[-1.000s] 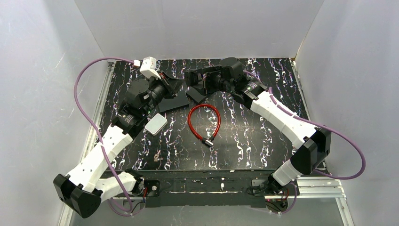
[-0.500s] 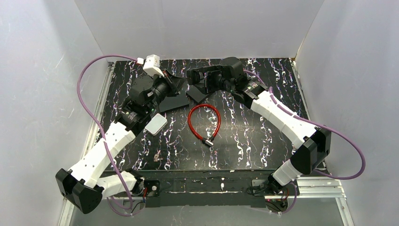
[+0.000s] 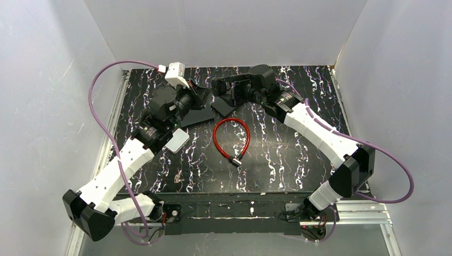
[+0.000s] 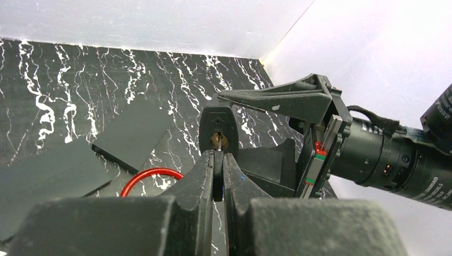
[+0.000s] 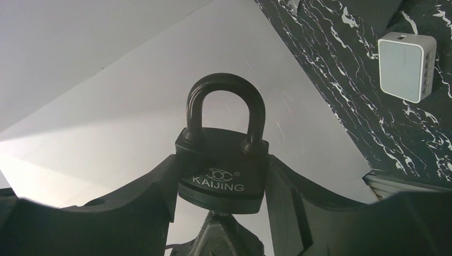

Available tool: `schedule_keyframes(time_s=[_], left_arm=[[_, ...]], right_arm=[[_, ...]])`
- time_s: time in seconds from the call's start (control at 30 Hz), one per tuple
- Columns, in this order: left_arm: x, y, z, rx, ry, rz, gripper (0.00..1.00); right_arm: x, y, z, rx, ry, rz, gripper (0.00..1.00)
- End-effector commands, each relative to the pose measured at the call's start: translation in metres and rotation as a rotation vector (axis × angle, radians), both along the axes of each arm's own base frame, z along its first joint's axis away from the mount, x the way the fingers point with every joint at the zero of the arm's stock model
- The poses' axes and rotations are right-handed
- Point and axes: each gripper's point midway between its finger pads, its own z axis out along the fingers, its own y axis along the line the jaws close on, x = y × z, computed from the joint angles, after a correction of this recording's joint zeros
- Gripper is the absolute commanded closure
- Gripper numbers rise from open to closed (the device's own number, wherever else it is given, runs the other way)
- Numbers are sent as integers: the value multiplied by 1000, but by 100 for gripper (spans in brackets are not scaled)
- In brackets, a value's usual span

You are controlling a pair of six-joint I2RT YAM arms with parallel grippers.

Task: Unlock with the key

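Gripping the padlock firmly in my right tool, I have my left tool pinched on the key, its tip at the keyhole, above the far end of the bench.

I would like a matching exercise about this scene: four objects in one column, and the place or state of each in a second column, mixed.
Objects
1. padlock
2. key
3. cable
4. box

Places or states
A. red, lying in a loop
B. pinched in the left gripper
C. white, resting on the table
D. clamped in the right gripper

Pairs: 1-D, 2-B, 3-A, 4-C
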Motion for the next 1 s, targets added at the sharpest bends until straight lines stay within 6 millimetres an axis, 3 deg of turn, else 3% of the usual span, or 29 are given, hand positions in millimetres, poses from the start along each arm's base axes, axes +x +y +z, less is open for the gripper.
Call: schedule_keyframes(time_s=[0.0,0.07,0.3,0.57,0.77,0.97], left_arm=[[8,2,11,-126,61,83,100],[9,-1,11,-193,102,97,100],[10,13,-24,-282,327,257,100],[23,-6,-21,-282,208,165,100],[33,-18,-24,-160,152,104,100],[35,-28,-25,-144,136,58,100]], right_arm=[[-31,20,69,162,-123,138,99],[-31,20,69,163,-123,139,99],[-32,18,69,163,-128,135,99],[-33,18,68,160,-128,136,99],[-33,20,72,154,-138,140,99],[-32,18,75,134,-149,130,99]])
